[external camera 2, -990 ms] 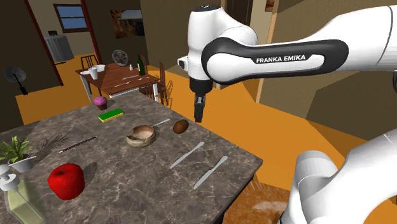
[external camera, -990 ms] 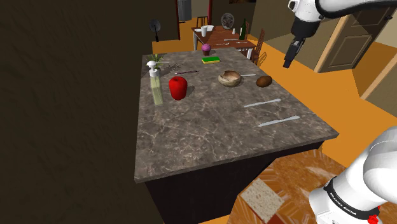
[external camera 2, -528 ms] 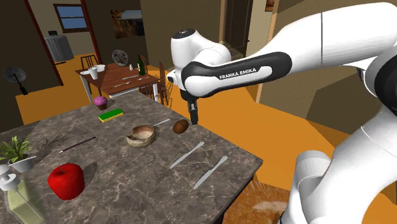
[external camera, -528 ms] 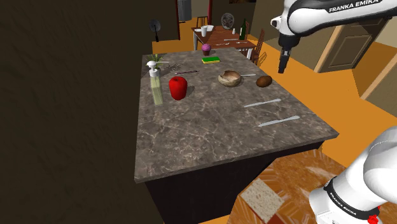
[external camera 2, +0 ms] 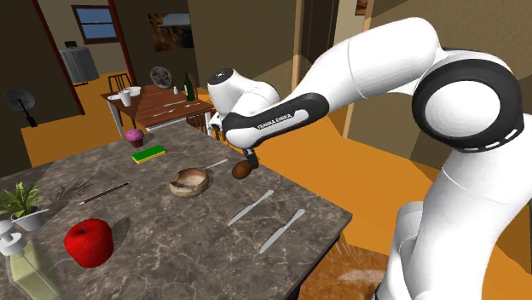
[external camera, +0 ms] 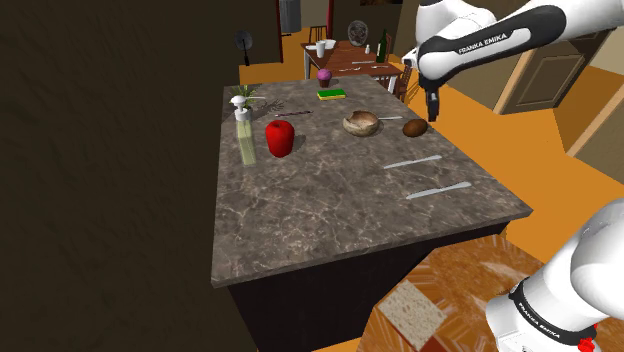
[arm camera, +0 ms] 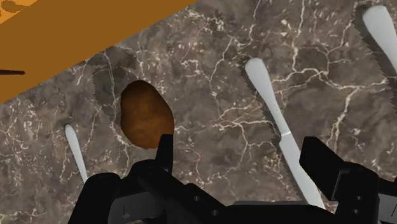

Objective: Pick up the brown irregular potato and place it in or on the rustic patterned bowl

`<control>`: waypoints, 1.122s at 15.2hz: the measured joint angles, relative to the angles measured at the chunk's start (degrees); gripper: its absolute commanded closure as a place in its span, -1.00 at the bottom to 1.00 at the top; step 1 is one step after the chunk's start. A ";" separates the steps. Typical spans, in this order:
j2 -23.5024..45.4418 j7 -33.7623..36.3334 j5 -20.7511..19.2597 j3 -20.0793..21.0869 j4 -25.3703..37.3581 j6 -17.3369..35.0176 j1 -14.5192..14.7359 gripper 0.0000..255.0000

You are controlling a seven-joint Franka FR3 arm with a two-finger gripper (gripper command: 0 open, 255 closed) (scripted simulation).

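The brown potato [external camera: 415, 127] [external camera 2: 242, 170] lies on the dark marble table near its far edge, just beside the rustic bowl [external camera: 361, 123] [external camera 2: 190, 181]. My black gripper [external camera: 433, 108] [external camera 2: 252, 159] hangs low and close to the potato, pointing down. In the wrist view the gripper [arm camera: 242, 153] is open with nothing between its fingers. The potato [arm camera: 146, 114] lies just outside one finger [arm camera: 165, 149], not between the two.
Two table knives [external camera: 413, 162] [external camera: 438, 189] lie near the potato; one knife [arm camera: 280, 130] runs between the fingers. A red fruit [external camera: 280, 137], a bottle [external camera: 245, 138], a green sponge [external camera: 332, 95] and a cupcake [external camera: 324, 76] stand farther off. The table edge [arm camera: 95, 54] and orange floor are just past the potato.
The gripper has come down and swung toward the shoulder view's left, from high beyond the table edge to just beside the potato. Nothing on the table moved.
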 measured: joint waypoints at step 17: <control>28.01 -14.39 -7.37 -1.95 15.28 11.82 -4.17 -1.00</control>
